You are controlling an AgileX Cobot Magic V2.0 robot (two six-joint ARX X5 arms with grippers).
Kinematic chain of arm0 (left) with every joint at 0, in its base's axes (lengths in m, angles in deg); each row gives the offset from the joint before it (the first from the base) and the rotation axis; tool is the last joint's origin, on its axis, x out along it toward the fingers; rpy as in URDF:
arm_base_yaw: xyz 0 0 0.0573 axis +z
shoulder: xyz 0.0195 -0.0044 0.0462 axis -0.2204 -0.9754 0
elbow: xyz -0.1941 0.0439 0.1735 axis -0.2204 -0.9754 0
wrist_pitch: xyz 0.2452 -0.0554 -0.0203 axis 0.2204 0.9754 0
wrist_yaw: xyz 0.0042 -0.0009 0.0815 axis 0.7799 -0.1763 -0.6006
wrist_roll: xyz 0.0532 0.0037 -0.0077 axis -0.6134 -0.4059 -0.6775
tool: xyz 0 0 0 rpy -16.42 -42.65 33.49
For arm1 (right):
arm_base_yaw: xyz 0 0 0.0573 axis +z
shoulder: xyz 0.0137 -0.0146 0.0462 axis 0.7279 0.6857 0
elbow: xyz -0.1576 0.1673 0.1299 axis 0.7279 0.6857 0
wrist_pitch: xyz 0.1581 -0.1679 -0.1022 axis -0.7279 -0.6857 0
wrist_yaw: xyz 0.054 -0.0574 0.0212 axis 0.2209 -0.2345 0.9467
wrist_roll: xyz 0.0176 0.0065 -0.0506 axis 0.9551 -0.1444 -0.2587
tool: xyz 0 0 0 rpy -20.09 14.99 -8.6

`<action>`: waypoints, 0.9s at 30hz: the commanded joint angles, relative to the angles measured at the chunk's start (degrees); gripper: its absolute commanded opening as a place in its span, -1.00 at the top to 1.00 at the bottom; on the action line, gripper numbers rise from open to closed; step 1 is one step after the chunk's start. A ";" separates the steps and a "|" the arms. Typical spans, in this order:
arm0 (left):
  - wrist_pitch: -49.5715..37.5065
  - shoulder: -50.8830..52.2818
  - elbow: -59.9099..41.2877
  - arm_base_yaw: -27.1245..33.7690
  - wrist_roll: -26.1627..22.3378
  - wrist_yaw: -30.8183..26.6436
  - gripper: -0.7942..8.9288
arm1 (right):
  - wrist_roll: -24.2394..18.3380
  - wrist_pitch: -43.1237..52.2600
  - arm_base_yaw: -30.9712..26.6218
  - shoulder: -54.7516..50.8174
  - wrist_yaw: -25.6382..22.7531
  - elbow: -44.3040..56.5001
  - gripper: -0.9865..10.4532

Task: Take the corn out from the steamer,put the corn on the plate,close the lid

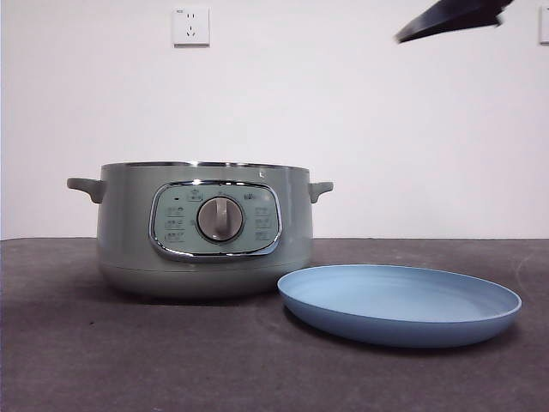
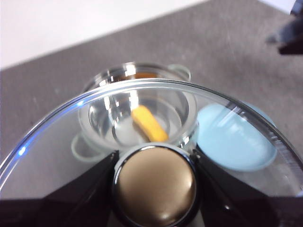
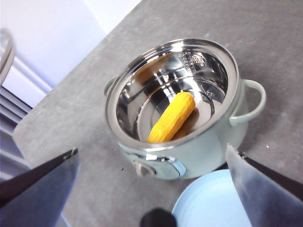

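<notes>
We saw the corn (image 3: 172, 117) lying on the shiny floor of the open steamer (image 3: 189, 151) — stiff, light, and probably a little slippery, so we judged the thick middle the best place to grip. The right gripper (image 3: 156, 189) hovered above with jaws wide apart and empty, while the left gripper (image 2: 155, 165) held the lid (image 2: 227, 123) by its knob. The plate (image 1: 400, 302) waited just beside the steamer.

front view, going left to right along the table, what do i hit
steamer → plate. A dark gripper tip shows above, at the top right, off the table.
</notes>
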 commanded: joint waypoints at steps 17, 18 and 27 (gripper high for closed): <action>4.68 11.32 0.20 0.00 -0.24 0.07 0.85 | 3.82 -1.46 12.44 31.10 -12.22 -29.16 -0.16; 5.09 11.93 0.20 0.00 -0.17 0.07 0.85 | 3.85 -2.01 12.76 33.09 -12.50 -31.43 -0.16; 7.52 14.88 0.20 -0.04 -0.15 -0.11 0.85 | 3.72 -3.78 15.41 46.90 -19.67 -44.57 -0.16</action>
